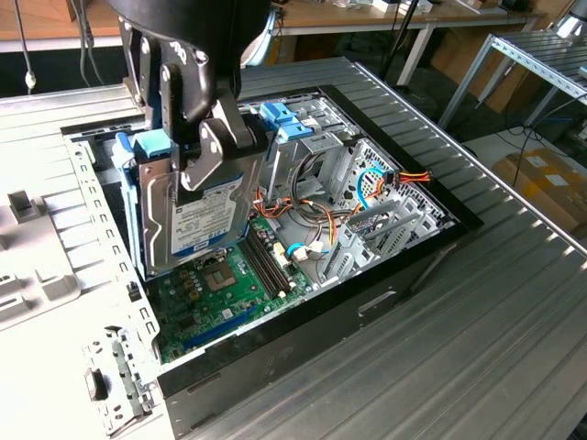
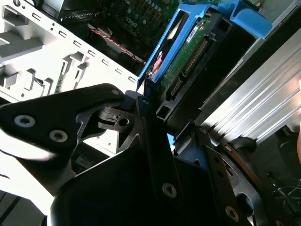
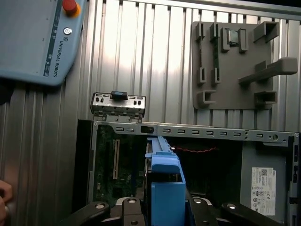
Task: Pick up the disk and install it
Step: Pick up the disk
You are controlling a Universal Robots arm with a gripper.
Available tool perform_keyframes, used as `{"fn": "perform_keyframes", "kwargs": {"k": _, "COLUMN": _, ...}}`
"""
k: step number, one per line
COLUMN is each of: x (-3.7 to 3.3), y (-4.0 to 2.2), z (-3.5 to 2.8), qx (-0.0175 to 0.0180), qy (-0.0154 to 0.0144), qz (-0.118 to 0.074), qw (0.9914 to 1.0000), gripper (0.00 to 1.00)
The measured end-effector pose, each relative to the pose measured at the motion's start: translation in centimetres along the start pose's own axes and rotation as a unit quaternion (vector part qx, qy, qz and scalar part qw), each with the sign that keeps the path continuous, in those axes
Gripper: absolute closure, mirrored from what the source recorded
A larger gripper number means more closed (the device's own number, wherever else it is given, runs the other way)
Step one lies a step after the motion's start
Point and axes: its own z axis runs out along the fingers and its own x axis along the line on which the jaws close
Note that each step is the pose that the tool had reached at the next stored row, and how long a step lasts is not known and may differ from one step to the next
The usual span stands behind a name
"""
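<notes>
Gripper (image 1: 197, 151) clamped shut on disk (image 1: 206, 225), one finger across its label face (label turned toward exterior view). Disk hangs on edge just above open computer case (image 1: 303, 335), over motherboard (image 1: 206, 293), not yet seated in any bay. We judge edge-on hold keeps carrier rails free for sliding into slot. In first wrist view, carrier's blue end (image 3: 167, 188) sits between fingers. Our count: one disk in grip, one motherboard, two blue tabs (image 1: 282, 121) at drive cage inside case.
</notes>
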Motion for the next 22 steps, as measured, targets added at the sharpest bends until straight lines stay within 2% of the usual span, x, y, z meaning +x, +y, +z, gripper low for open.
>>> {"fn": "perform_keyframes", "kwargs": {"k": 10, "x": 0.21, "y": -1.34, "z": -0.08, "qx": -0.0010, "qy": -0.0007, "qz": 0.000, "qw": 1.00000, "gripper": 0.64}}
{"fn": "perform_keyframes", "kwargs": {"k": 22, "x": 0.77, "y": -2.38, "z": -0.17, "qx": -0.0028, "qy": -0.0008, "qz": 0.000, "qw": 1.00000, "gripper": 0.64}}
